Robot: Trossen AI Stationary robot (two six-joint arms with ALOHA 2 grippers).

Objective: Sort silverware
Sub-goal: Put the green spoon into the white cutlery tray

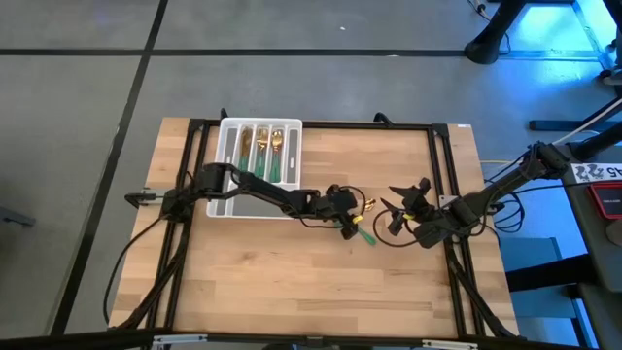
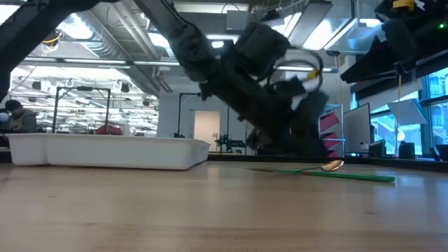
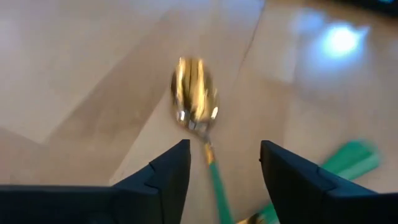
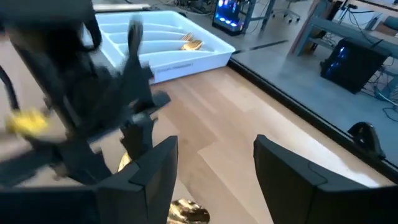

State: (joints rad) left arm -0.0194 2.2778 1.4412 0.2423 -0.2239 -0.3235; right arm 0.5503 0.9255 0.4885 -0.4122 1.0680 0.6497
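Note:
A spoon [image 3: 194, 96] with a gold bowl and a slim green handle lies flat on the wooden table. My left gripper [image 3: 224, 149] is open just above it, one finger on each side of the handle, touching nothing. A second green handle [image 3: 351, 158] lies close by. From above, the loose pieces [image 1: 365, 222] sit between my left gripper [image 1: 346, 208] and my right gripper [image 1: 395, 210]. My right gripper [image 4: 214, 149] is open over the table, with a gold head [image 4: 186, 211] below it. From table height, the spoon [image 2: 329, 166] lies level under the left arm.
The white compartmented tray [image 1: 228, 146] sits at the table's far left under the left arm, holding several gold-and-green pieces [image 1: 262, 146]; it also shows beyond the right gripper as the tray [image 4: 186, 59]. Bare wood lies toward the near edge. A black frame borders the table.

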